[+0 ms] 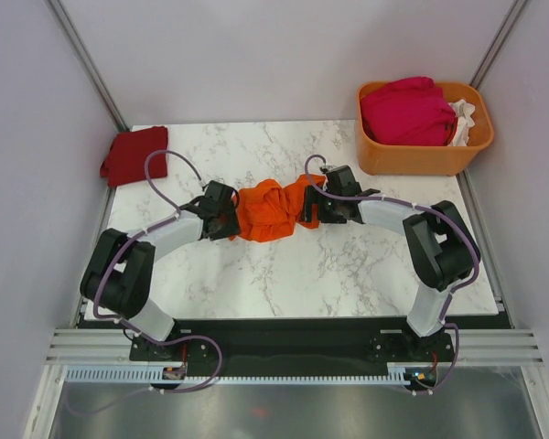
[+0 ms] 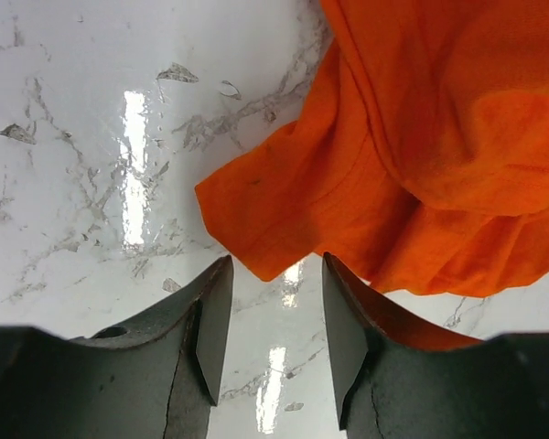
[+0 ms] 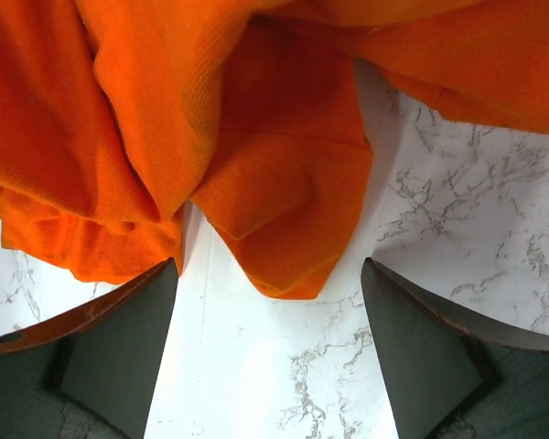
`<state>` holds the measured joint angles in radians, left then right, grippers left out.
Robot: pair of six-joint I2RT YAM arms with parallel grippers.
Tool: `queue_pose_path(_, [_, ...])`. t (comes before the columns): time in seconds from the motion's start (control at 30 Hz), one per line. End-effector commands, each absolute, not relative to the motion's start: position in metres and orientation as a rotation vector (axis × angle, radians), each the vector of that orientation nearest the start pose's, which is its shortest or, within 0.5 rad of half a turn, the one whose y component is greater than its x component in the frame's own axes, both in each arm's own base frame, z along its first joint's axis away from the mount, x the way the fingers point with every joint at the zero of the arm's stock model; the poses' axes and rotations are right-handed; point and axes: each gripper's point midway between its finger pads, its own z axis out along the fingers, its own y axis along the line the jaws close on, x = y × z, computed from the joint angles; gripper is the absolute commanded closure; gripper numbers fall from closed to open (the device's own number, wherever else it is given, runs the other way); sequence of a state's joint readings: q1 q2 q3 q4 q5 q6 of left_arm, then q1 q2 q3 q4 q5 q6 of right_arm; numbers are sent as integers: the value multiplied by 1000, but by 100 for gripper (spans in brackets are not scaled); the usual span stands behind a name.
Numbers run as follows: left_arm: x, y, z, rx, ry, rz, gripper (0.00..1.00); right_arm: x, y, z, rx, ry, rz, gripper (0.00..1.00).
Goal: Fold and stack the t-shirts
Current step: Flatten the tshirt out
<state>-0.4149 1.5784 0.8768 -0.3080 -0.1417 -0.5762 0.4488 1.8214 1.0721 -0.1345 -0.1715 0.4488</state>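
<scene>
A bright orange t-shirt [image 1: 273, 208] lies crumpled in the middle of the marble table [image 1: 284, 274]. My left gripper [image 1: 227, 219] is open at its left edge; in the left wrist view a cloth corner [image 2: 265, 256] lies just ahead of the gap between the fingers, which hold nothing. My right gripper [image 1: 313, 207] is open at the shirt's right edge; in the right wrist view a folded flap [image 3: 288, 238] hangs ahead of the wide-open fingers. A dark red t-shirt [image 1: 133, 155] lies folded at the table's back left corner. Magenta [image 1: 407, 110] and white [image 1: 464, 119] t-shirts sit in the basket.
An orange plastic basket [image 1: 421, 157] stands at the table's back right corner. Grey walls close in on both sides and behind. The arm bases sit on a black rail [image 1: 293, 340] at the near edge.
</scene>
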Motion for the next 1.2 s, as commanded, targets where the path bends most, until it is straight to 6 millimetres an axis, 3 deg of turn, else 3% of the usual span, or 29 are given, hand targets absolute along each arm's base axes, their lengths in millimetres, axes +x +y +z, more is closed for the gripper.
queue_pose_path(0.0, [328,-130,25,-329,2548,-104,50,379,237,41,-97,2496,610,10])
queue_pose_path(0.33, [327,-127,8,-337,2589,-60,60,378,227,38,-83,2502,600,10])
queue_pose_path(0.5, [326,-129,4,-325,2604,-61,98,377,225,36,-80,2508,600,10])
queue_pose_path(0.63, [327,-133,16,-322,2583,-100,98,376,227,37,-79,2506,617,10])
queue_pose_path(0.77, [328,-137,41,-318,2545,-162,98,377,242,44,-92,2468,737,10])
queue_pose_path(0.8, [330,-140,56,-318,2515,-194,98,378,244,44,-90,2463,746,11])
queue_pose_path(1.0, [334,-142,100,-311,2429,-253,98,382,248,32,-70,2491,750,45])
queue_pose_path(1.1, [335,-142,109,-306,2420,-260,98,380,242,29,-50,2496,722,74])
queue_pose_path(1.13, [336,-143,114,-302,2410,-267,98,377,239,26,-49,2501,710,92])
queue_pose_path(1.17, [337,-143,120,-299,2400,-276,98,380,235,31,-45,2482,678,100])
